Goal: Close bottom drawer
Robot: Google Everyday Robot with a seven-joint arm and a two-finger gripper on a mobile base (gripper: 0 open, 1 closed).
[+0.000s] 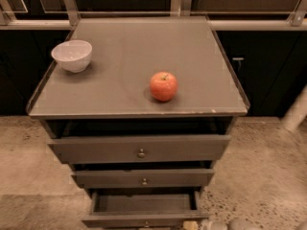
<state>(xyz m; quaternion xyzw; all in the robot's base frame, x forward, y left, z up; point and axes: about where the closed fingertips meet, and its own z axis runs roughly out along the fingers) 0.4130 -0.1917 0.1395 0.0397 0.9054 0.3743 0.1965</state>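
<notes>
The gripper (192,225) sits low at the right front corner of the open bottom drawer (124,219), probably to push it in; I cannot tell if it is open or closed.

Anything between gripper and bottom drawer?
Nothing visible in the camera view: the gripper sits at the frame's bottom edge, beside the right end of the open bottom drawer.
</notes>
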